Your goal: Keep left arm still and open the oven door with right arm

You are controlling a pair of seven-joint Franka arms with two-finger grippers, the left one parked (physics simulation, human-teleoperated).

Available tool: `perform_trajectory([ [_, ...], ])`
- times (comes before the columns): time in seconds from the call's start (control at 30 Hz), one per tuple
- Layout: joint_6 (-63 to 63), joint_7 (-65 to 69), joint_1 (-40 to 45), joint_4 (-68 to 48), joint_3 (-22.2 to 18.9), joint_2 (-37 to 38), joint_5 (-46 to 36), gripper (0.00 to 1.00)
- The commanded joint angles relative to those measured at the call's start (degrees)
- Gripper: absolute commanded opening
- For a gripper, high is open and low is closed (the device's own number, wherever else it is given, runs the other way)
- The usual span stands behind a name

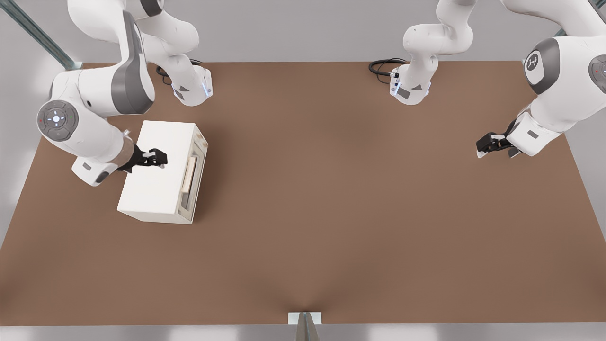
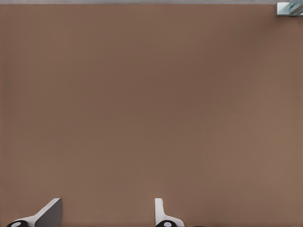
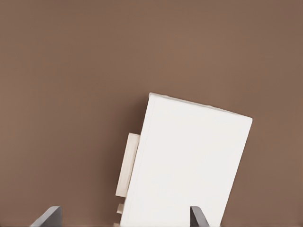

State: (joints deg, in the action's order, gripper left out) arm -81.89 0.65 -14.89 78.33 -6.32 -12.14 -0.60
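Note:
The cream-white oven (image 1: 158, 182) sits on the table at the front view's left, with its door (image 1: 195, 182) facing the front view's right. The door lies flush against the box, and a pale beige bar handle (image 1: 191, 174) runs along it. My gripper (image 1: 159, 158) hovers above the oven's top, short of the door edge, open with nothing in it. The right wrist view looks down on the oven's plain top (image 3: 189, 165), with the handle (image 3: 127, 165) sticking out past one edge. My fingertips (image 3: 48, 216) stand wide apart there.
The brown table (image 1: 341, 213) stretches wide to the front view's right of the oven. The parked arm's gripper (image 1: 493, 143) hangs at the far right. Two arm bases (image 1: 191, 87) (image 1: 410, 87) stand at the back edge. A small bracket (image 1: 305, 318) marks the near edge.

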Motion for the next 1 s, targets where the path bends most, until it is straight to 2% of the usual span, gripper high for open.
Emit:
perform_trajectory([
  [0.0, 0.33, 5.85, -0.23, -0.02, -0.01, -0.34, -0.01, 1.0],
  [0.1, -0.02, 8.31, -0.67, -0.2, 0.17, -2.88, 0.69, 1.0],
  [0.13, 0.41, 10.24, -0.58, -0.28, 0.25, -3.94, 3.93, 0.46],
  [0.17, 4.27, 17.98, -0.23, -0.28, -0.01, -5.16, 5.7, 0.0],
  [0.2, 5.34, 11.32, -1.19, -2.74, -0.01, -10.17, 16.13, 0.0],
  [0.23, 5.86, -2.47, -9.35, -4.33, -0.1, -13.96, 34.93, 0.0],
  [0.27, 7.27, -8.82, -15.6, -3.62, -0.1, -16.68, 43.05, 0.0],
  [0.33, 7.89, -20.16, -16.49, -3.19, -0.01, -20.2, 42.97, 0.0],
  [0.4, 13.34, -32.89, -20.97, 0.67, 0.25, -19.5, 41.74, 0.0],
  [0.43, 8.33, -34.93, -20.62, 4.19, -0.01, -19.41, 41.91, 0.0],
  [0.5, 6.22, -41.08, -20.18, 6.57, -0.1, -19.41, 41.91, 0.0],
  [0.67, 3.67, -46.79, -20.97, 7.45, -0.1, -20.29, 41.47, 0.0],
  [0.77, 1.21, -53.91, -21.58, 17.55, -0.01, -16.51, 39.45, 0.0],
  [0.97, 1.82, -57.96, -22.81, 18.79, 0.08, -16.16, 39.36, 0.0],
])
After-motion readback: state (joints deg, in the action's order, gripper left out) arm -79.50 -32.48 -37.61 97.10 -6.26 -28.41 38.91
